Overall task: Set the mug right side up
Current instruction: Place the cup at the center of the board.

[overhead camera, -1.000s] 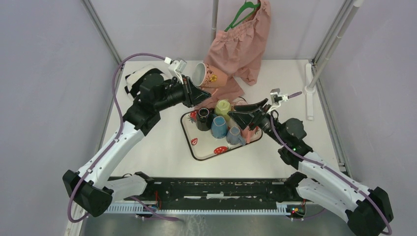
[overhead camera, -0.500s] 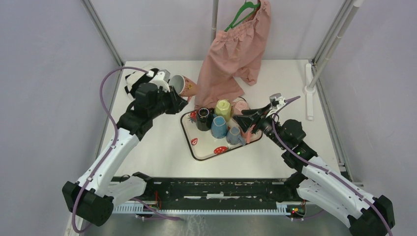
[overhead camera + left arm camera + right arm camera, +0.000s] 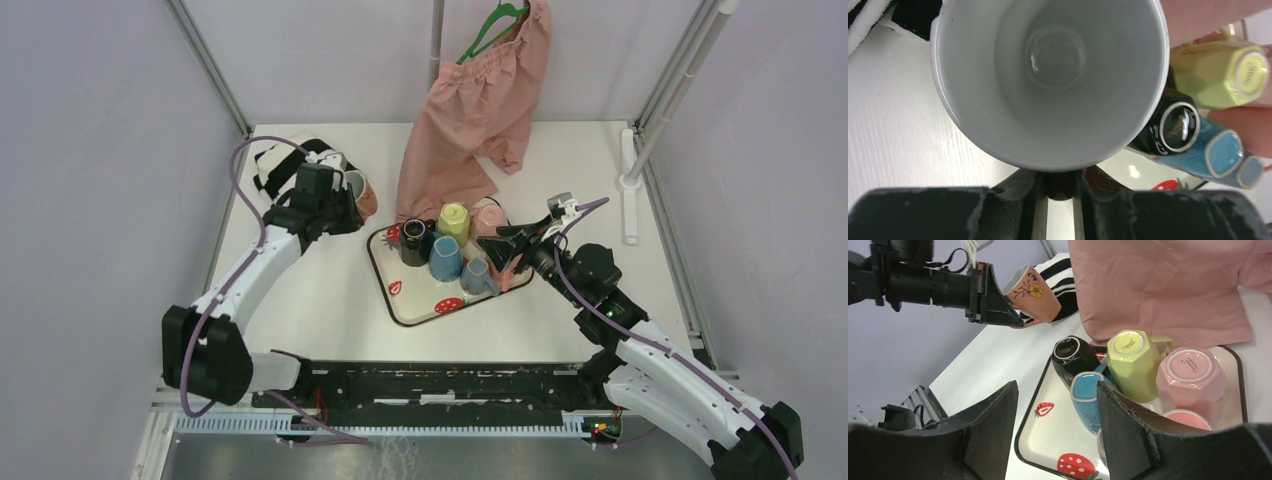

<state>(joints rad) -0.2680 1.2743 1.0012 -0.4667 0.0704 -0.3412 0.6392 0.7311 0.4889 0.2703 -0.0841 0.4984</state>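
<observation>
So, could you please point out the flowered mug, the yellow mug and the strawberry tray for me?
flowered mug (image 3: 1039, 301), right wrist view, on its pink side wall by the flower.
yellow mug (image 3: 1126, 344), right wrist view, on its upturned base.
strawberry tray (image 3: 1050, 435), right wrist view, on its bare white floor.

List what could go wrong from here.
The left gripper pinches the tilted mug only by its rim; it could swivel or slip.
The striped cloth lies close by; set down on its edge, the mug may tip.
The open right gripper hangs above the inverted mugs on the tray and could knock one.
</observation>
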